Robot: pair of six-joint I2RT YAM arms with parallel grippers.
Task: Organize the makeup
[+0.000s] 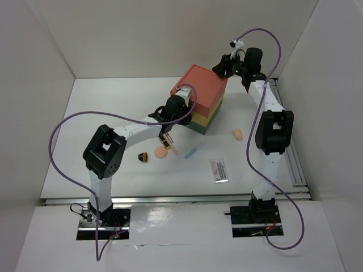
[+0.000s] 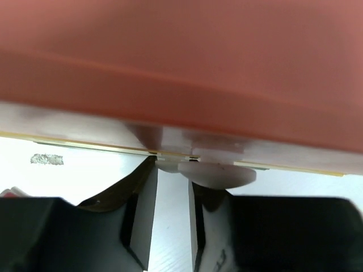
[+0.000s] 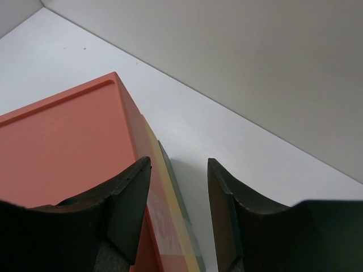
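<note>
Facing the knob (image 2: 215,173) of the drawer box (image 1: 201,85), your left hand (image 2: 173,169) is narrow; whether it grips, I cannot tell.
The round beige compact (image 1: 161,153) lies on the bench (image 1: 113,113) near it; the peach sponge (image 1: 237,134) well apart.

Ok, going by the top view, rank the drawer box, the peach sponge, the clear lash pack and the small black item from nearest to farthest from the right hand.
1. drawer box: right below the right hand, at the back.
2. peach sponge: just right of the box.
3. clear lash pack: further forward, centre-right.
4. small black item: far over on the left side.
</note>
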